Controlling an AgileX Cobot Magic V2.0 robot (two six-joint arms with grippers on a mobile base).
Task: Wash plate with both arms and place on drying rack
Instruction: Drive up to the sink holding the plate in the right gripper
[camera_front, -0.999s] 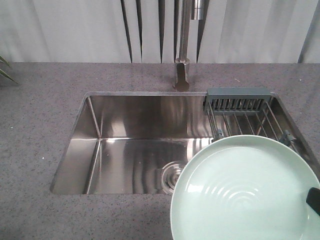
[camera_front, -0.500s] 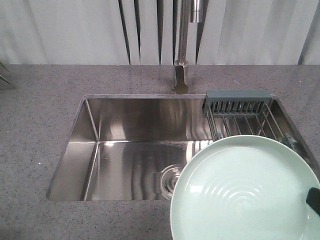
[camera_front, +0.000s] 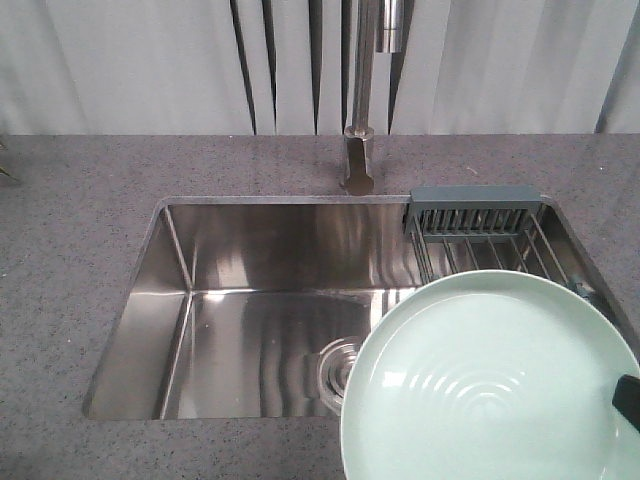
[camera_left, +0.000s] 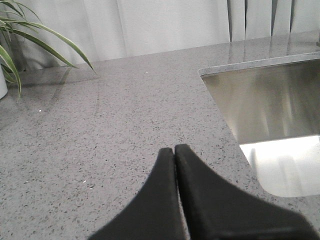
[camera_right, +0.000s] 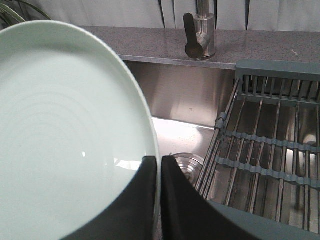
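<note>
Front view: the plate (camera_front: 490, 385) fills the lower right corner, hiding the near end of the drying rack (camera_front: 475, 215) and the sink's (camera_front: 250, 290) front right corner, with a black sliver of the right gripper (camera_front: 628, 400) on its right edge. Left wrist cam: the left gripper (camera_left: 174, 150) is pinched closed on nothing, over the grey counter (camera_left: 100, 125) just left of the sink. Right wrist cam: the right gripper's clamped on the plate rim, with the plate over the basin, left of the rack.
</note>
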